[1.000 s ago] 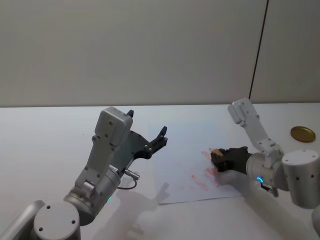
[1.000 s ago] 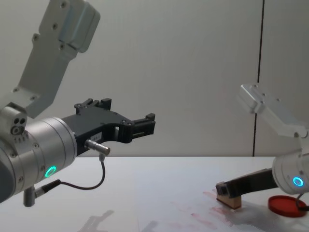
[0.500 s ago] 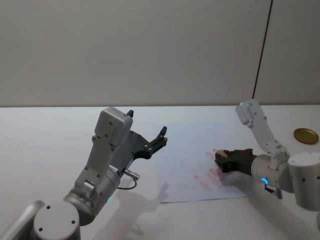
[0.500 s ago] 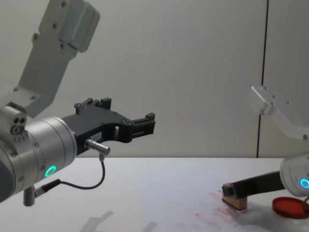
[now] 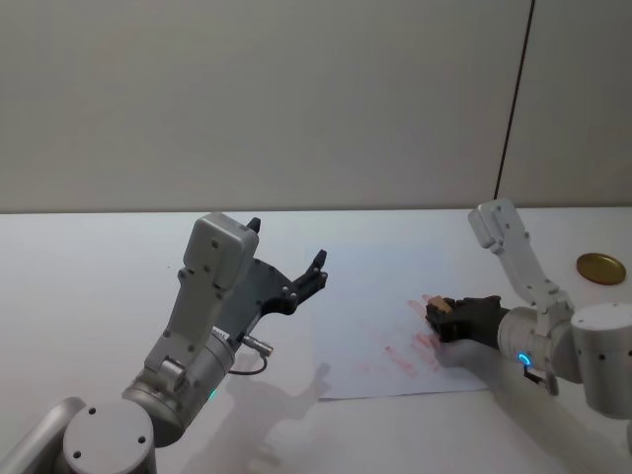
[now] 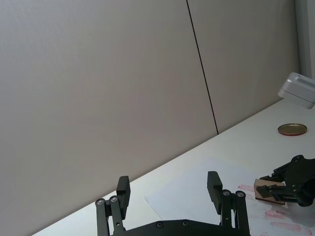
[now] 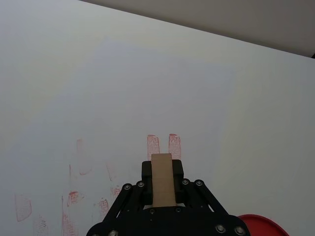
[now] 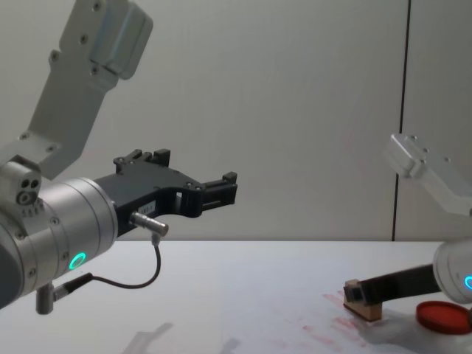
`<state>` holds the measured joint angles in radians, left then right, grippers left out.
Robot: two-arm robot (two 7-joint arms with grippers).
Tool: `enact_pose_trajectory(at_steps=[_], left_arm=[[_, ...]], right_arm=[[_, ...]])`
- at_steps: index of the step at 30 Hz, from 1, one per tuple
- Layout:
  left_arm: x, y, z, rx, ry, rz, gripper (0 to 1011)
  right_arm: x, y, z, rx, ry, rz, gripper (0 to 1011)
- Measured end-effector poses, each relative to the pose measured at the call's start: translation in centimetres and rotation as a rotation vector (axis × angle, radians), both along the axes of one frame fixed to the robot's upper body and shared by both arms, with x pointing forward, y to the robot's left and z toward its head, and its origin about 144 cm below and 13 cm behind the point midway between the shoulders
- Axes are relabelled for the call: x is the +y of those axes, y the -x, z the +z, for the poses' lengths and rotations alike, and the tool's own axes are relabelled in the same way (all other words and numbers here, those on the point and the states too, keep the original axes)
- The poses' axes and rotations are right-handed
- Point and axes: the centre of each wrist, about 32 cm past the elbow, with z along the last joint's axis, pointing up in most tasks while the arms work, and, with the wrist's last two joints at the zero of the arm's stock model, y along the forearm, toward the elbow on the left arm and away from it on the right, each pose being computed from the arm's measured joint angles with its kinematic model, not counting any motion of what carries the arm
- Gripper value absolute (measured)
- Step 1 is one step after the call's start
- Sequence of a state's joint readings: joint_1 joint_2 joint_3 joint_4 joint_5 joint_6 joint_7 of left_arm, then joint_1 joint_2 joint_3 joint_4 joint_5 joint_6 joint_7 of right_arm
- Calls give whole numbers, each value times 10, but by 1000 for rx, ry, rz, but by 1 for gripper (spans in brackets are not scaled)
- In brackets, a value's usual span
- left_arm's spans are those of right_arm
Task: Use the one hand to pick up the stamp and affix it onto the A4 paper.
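Stamping step: pinching wooden stamp in right gripper, low at A4 paper's right side. Next, probably press flat, lift straight. Left gripper parked, spread, off paper's left.

— Where is the head view?
— High, facing forward and down onto the white paper sheet with red stamped marks. The chest view sits lower, looking level across the white table, so the small tan wooden stamp block shows side-on.
— The wrists?
— The right wrist view looks along the slim black right gripper, close above the sheet (sharing the flat round red ink pad with the chest view). The left wrist view, farther back, faces past the broad black left gripper, sharing block and round gold lid with the head view
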<state>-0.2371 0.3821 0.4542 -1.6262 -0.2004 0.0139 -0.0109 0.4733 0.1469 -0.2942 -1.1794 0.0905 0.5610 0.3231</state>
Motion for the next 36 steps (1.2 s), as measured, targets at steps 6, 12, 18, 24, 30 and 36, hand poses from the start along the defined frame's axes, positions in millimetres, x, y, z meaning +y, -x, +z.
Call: enact_pose_trajectory(at_steps=[6, 12, 18, 24, 30, 36], left_arm=[[0, 0, 0, 0, 0, 0, 993], [0, 0, 0, 0, 0, 0, 993], [0, 0, 0, 0, 0, 0, 993], [0, 0, 0, 0, 0, 0, 993], [0, 0, 0, 0, 0, 0, 993], [0, 0, 0, 0, 0, 0, 993]], right_arm=[[0, 1, 2, -8, -2, 3, 216], [1, 4, 9, -35, -8, 11, 216], [2, 6, 20, -83, -20, 20, 216], [3, 9, 40, -167, -44, 29, 216], [2, 15, 59, -260, -60, 26, 216], [-2, 22, 68, -318, -64, 4, 217]])
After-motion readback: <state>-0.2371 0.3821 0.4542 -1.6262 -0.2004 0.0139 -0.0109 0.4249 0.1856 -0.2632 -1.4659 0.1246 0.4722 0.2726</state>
